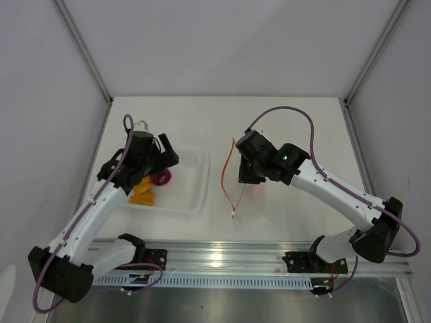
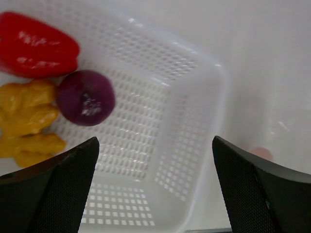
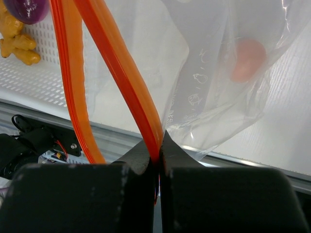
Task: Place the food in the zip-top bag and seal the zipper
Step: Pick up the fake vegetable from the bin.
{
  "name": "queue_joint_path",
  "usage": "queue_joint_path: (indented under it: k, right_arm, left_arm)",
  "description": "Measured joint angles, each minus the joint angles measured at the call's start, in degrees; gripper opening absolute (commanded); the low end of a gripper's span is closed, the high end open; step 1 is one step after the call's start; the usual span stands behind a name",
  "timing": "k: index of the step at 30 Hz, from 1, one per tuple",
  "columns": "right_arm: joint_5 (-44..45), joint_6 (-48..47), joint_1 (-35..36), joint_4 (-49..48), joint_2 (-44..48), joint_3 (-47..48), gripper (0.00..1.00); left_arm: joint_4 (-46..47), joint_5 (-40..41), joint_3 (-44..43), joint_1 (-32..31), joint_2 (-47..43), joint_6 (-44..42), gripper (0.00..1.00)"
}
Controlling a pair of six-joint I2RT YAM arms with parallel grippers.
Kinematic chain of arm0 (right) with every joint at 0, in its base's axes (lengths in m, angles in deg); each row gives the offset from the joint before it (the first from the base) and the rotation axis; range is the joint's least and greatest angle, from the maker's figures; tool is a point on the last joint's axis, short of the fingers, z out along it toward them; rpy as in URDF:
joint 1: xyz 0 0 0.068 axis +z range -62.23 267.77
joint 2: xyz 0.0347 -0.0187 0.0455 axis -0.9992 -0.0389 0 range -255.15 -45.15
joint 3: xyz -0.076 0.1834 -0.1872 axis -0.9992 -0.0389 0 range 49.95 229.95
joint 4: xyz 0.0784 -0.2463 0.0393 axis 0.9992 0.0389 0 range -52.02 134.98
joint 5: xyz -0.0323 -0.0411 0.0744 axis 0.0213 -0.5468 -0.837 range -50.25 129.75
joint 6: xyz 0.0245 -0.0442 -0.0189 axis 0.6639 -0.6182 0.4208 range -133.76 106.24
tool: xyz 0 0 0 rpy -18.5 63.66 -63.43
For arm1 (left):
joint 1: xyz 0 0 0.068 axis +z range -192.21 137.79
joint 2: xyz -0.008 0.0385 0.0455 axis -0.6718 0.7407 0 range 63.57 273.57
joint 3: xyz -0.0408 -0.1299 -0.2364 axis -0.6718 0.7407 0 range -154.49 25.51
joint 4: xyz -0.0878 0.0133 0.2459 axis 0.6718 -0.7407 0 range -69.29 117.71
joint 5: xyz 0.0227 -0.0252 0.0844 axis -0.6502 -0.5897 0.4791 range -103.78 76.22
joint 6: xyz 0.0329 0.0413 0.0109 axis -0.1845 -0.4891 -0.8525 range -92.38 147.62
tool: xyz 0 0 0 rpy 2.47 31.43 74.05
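The right claw (image 3: 158, 145) pinches the orange zipper (image 3: 112, 58) of the clear bag (image 3: 209, 97) between its tips, while the left claw (image 2: 155, 141) hangs wide open over the tray (image 2: 194, 121), with the red pepper (image 2: 36, 46), purple ball (image 2: 86, 97) and yellow lump (image 2: 26, 121) just ahead on its left.

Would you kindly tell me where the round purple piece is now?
The purple piece sits in the white tray, left of centre in the top view, beside the red pepper and orange-yellow piece.

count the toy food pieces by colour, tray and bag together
glossy red pepper-shaped toy: 1
round purple toy: 1
lumpy orange-yellow toy: 1
blurry pink-orange piece inside the clear plastic zip-top bag: 1
total: 4
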Motion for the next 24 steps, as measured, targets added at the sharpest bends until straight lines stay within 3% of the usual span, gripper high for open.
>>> queue_joint_path:
  k: [12, 24]
  right_arm:
    - [0.0, -0.1, 0.0, 0.0, 0.0, -0.6, 0.0]
    - [0.0, -0.7, -0.7, -0.1, 0.0, -0.9, 0.0]
  left_arm:
    - [-6.1, 0.6, -1.2, 7.8, 18.4, 7.4, 0.99]
    - [-5.4, -5.0, -1.3, 12.0, 26.2, 19.3, 0.99]
